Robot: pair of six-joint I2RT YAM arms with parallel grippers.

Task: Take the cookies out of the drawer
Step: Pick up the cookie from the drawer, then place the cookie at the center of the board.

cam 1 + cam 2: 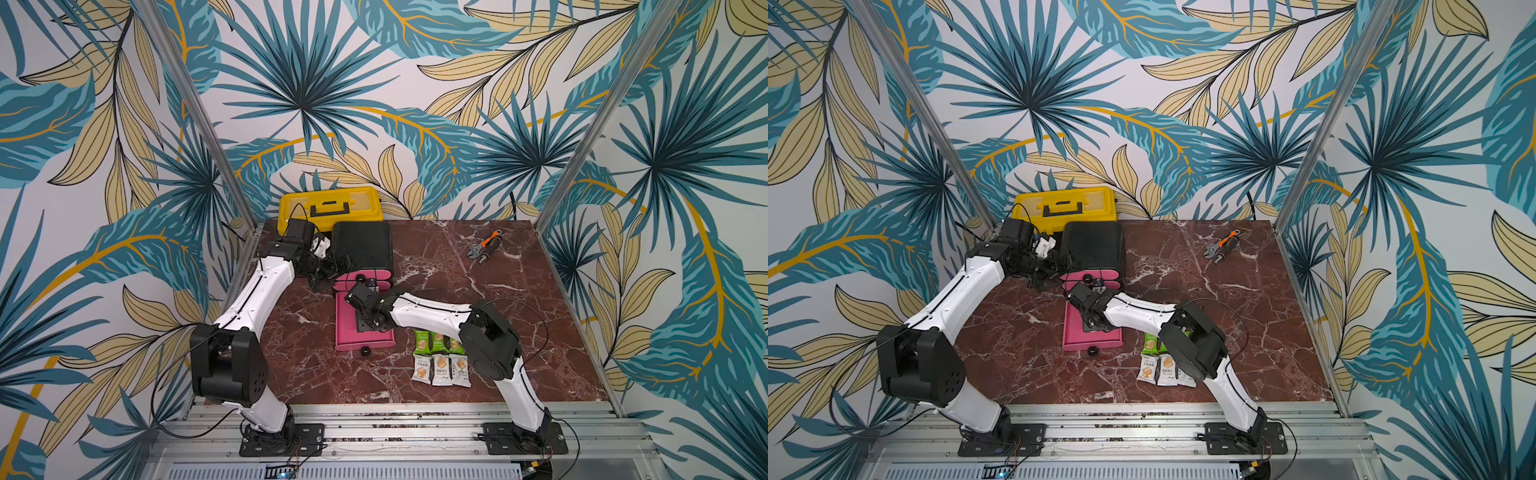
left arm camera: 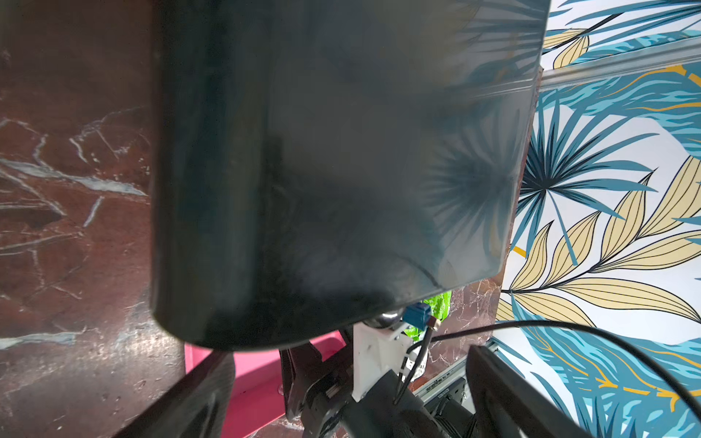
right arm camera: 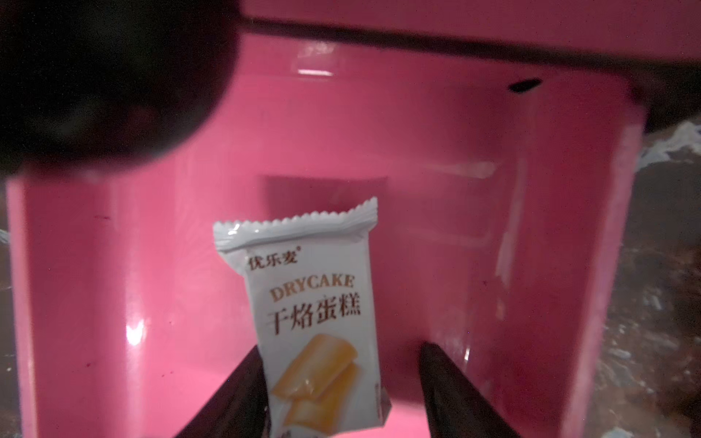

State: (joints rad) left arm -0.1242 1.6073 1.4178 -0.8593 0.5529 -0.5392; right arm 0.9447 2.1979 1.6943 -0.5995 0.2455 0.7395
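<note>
The cookies (image 1: 441, 369) are partly out of the drawer. In a top view six packets lie in two rows on the marble table (image 1: 498, 291), just beside the pulled-out pink drawer (image 1: 344, 324): three green packets (image 1: 438, 341) behind three white ones. At least one is left to take, a white packet (image 3: 315, 314) lying on the drawer floor in the right wrist view.

The right gripper (image 3: 339, 347) is down inside the drawer with its jaws open astride that packet. One finger sits at the packet's edge and the other stands clear of it, so nothing is gripped yet. We judge the step in hand to be closing on this packet and lifting it out to join the rows.

The left gripper (image 2: 348, 352) is beside the black cabinet (image 1: 363, 245) that houses the drawer. Its fingers are spread wide in the left wrist view, and we cannot tell whether they touch the cabinet.

Both top views hide the drawer's contents under the right wrist. Only the right wrist view shows the packet, with bare pink floor around it. Whether more packets lie outside that view, we cannot tell. The wrist views do not show the rows on the table, apart from a sliver of green (image 2: 436, 307) past the cabinet's corner. In a top view the right elbow (image 1: 1192, 345) covers part of the rows.
</note>
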